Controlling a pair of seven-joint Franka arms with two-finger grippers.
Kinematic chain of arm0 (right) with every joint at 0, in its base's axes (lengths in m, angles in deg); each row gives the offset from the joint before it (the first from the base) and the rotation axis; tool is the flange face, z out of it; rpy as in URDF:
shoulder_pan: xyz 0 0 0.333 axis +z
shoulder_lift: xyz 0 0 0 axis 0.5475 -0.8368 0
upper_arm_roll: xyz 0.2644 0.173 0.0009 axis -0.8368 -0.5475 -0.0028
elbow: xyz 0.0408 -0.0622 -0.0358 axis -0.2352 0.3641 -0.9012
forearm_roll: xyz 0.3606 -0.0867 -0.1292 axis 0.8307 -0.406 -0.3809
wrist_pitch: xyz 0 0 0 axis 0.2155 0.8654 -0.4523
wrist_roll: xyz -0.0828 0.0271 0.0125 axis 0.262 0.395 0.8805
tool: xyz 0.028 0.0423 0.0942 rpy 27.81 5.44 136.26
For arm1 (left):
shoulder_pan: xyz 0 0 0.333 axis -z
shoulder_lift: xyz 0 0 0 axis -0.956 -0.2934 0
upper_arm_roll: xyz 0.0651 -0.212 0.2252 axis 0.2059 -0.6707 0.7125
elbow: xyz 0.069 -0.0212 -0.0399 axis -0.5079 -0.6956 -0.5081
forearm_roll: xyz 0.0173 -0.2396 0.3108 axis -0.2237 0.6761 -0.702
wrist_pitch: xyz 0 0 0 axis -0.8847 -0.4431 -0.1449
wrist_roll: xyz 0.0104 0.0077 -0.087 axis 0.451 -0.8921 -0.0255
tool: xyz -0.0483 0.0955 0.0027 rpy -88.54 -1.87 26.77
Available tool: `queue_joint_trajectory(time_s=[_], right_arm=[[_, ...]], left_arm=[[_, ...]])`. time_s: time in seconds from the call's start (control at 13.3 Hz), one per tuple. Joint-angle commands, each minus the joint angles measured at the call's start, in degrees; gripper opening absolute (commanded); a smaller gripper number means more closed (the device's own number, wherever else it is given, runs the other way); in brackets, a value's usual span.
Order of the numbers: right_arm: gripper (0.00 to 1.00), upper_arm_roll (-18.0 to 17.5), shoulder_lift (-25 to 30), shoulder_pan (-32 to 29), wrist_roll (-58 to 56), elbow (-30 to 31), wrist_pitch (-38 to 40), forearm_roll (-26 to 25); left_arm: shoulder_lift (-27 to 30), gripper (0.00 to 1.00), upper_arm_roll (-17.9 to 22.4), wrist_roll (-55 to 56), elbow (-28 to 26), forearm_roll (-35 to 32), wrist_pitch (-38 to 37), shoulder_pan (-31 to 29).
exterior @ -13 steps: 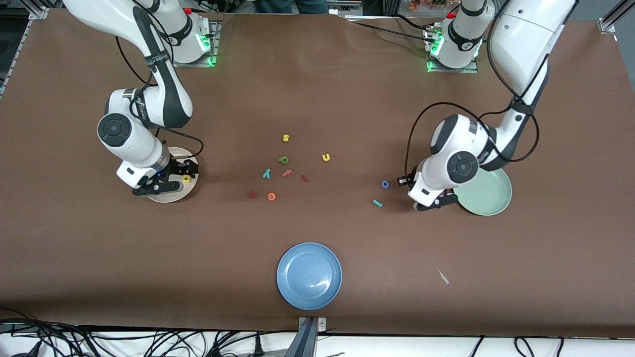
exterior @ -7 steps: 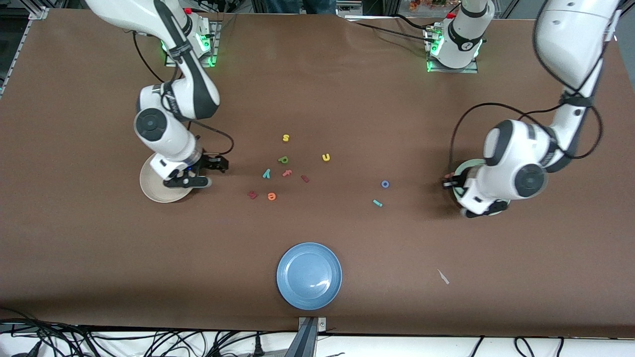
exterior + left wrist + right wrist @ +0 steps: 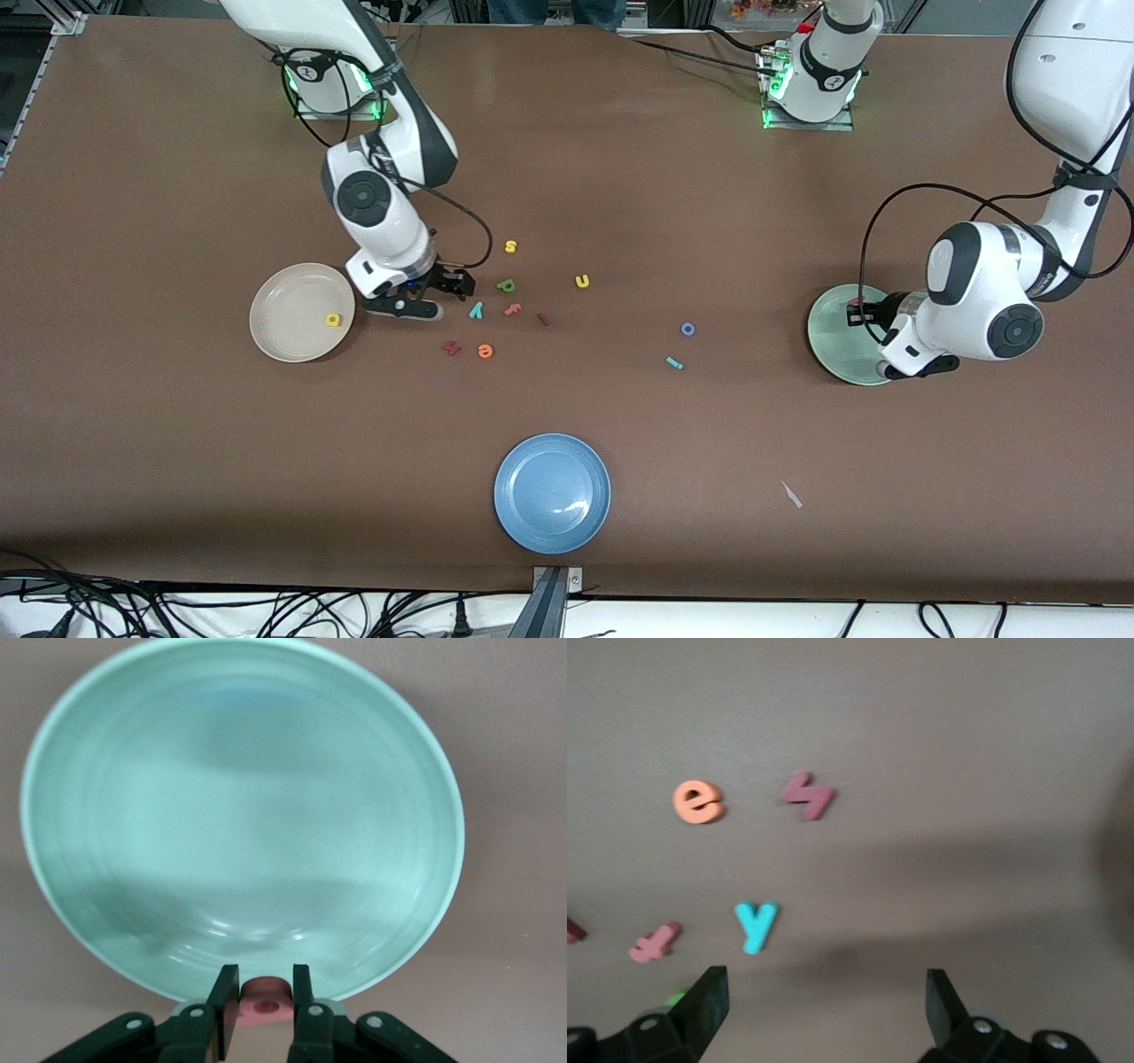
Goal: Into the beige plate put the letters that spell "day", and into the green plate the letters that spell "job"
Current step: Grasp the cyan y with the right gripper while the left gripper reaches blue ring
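Left claw point(image 3: 258, 1001) hangs at the edge of the green plate point(image 3: 828, 341), its two pads pinching the salmon-red "b" point(image 3: 263, 1001). That letter looks ready to drop, and the sound move is to carry it further over the plate's bowl before letting go, though right now it is already inside the rim. How the "b" points can't be made out between the pads.

Right claw point(image 3: 824, 997), jaws spread wide and empty, hovers over the bench just beside the letter cluster. The teal "y" point(image 3: 756, 924) lies flat close under it, its tail aimed toward the claw and its long axis running between the open jaws. Closing across the stem, not along it, should give the surer hold.

The yellow "a" point(image 3: 333, 320) already lies in the beige plate point(image 3: 279, 328). The green "d" point(image 3: 506, 285), blue "o" point(image 3: 687, 329) and teal "j" point(image 3: 674, 362) lie on the bench.
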Motion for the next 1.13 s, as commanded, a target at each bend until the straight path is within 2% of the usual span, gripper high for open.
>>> queue_joint_trajectory(time_s=[0.0,0.23,0.53,0.6,0.75,0.83,1.06], right_arm=[[0.99,0.4,-3.4,1.1,2.2,-2.4,-2.4,0.9],[0.98,0.4,-5.8,1.7,3.3,-2.5,-6.3,0.9],[0.96,0.4,-6.8,2.4,4.9,-3.3,-7.0,0.9],[0.96,0.4,-7.0,2.9,5.0,-3.3,-7.1,0.9],[0.95,0.3,-7.7,3.1,5.3,-3.2,-8.1,0.9],[0.91,0.3,-8.1,3.4,5.3,-3.2,-8.5,0.9],[0.82,0.3,-8.7,3.7,5.3,-3.0,-9.5,1.0]], left_arm=[[0.3,0.99,-0.6,-0.6,0.4,-0.9,0.0,-0.2],[0.9,0.99,-2.2,3.4,1.4,0.5,-0.1,0.5],[0.7,0.97,-9.3,14.8,3.3,2.5,0.7,0.9],[0.0,0.97,-10.3,18.4,4.0,2.5,2.6,2.6],[-1.5,0.96,-10.3,24.2,4.9,2.3,8.4,7.1],[-2.2,0.93,-10.3,26.3,5.0,2.1,10.3,8.6],[-5.0,0.9,-9.8,32.3,5.0,1.7,15.6,12.8]])
